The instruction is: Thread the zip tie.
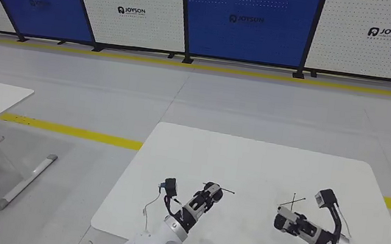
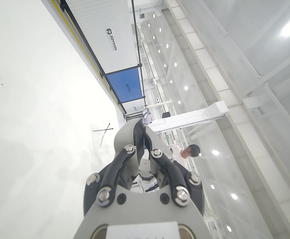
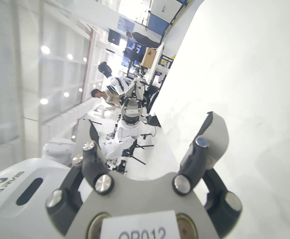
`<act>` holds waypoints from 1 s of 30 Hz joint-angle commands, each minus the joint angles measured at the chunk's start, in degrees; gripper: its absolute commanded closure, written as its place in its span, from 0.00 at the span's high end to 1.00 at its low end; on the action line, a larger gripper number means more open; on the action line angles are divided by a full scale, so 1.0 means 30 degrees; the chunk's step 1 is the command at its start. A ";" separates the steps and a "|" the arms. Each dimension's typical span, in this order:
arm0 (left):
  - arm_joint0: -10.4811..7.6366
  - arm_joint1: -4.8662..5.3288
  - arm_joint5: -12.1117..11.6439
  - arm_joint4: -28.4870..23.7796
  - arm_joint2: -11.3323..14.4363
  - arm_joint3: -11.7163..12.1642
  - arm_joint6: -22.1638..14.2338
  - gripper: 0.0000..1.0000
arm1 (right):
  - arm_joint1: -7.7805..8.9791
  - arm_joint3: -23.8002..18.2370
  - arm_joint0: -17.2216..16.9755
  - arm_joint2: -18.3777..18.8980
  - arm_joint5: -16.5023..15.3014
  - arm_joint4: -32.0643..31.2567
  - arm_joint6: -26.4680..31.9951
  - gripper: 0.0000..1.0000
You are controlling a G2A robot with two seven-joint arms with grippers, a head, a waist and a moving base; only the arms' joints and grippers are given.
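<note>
— How are the two claws standing?
— The right claw (image 3: 150, 118) is gaping wide, gripping nothing. The left claw (image 2: 141, 126) is pressing its fingers together.
— And the ties?
— Three are showing. Two crossed zip ties (image 1: 293, 202) are lying on the worktop (image 1: 264, 161) near the right claw. A third zip tie (image 1: 225, 191) is sitting at the left claw's tip; whether it is being pinched is unclear.

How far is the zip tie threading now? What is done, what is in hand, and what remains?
Done: nothing threaded that I can see; two zip ties lie crossed and loose on the table. In hand: the left gripper is shut, a third tie at its tip, grip unclear. The right gripper is open and empty. Left: the threading itself.
</note>
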 commanded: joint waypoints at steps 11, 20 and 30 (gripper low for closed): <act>0.0000 0.0000 0.0000 0.0001 0.0000 0.0000 0.0000 0.00 | 0.0934 -0.3246 -0.0393 0.2954 0.4376 -0.5344 0.1375 1.00; 0.0000 0.0000 0.0000 0.0001 0.0000 0.0000 0.0000 0.00 | 0.0934 -0.3246 -0.0393 0.2954 0.4376 -0.5344 0.1375 1.00; 0.0000 0.0000 0.0000 0.0001 0.0000 0.0000 0.0000 0.00 | 0.1407 -0.4084 0.1174 0.3554 0.3859 -0.6928 0.5503 1.00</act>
